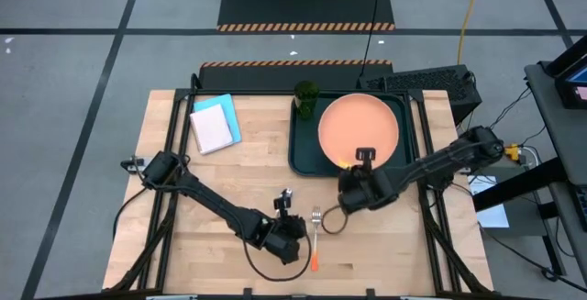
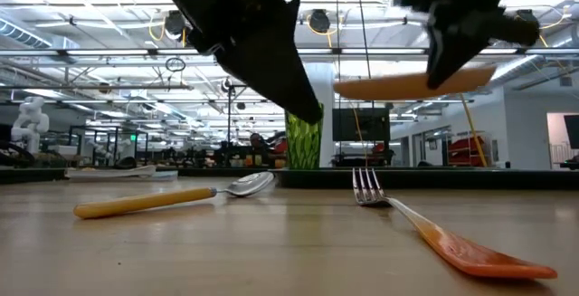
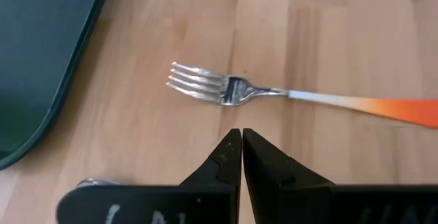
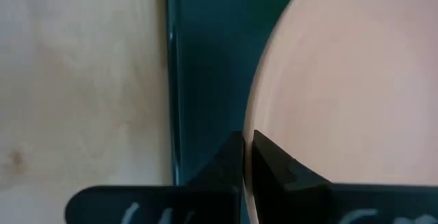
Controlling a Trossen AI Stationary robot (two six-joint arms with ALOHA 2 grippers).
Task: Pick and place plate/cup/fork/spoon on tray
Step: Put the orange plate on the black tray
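Observation:
The salmon-orange plate (image 1: pixel 358 124) is over the dark tray (image 1: pixel 303 158) at the table's back right. In the low view the plate (image 2: pixel 407 86) shows raised above the tray rim (image 2: pixel 434 174). My right gripper (image 1: pixel 365 158) is shut at the plate's near edge. The green cup (image 1: pixel 305 98) stands in the tray's far left corner. The fork (image 1: pixel 315 236) lies flat on the table, tines toward the tray. The spoon (image 2: pixel 172 198) lies flat to the left of the fork; my left arm hides it in the high view. My left gripper (image 3: pixel 241 138) is shut and empty, above the table just short of the fork's tines (image 3: pixel 198 83). My right gripper pinches the plate's rim (image 4: pixel 252 125) at its near edge between its two fingers, slanting down from the table's near side. The plate is held clear above the tray, roughly level, as the low view shows.
A light blue-and-white notepad (image 1: pixel 215 124) lies at the table's back left. The tray's near rim is close beyond the fork. A keyboard (image 1: pixel 422 82) sits behind the tray. Bare wood lies at the near left.

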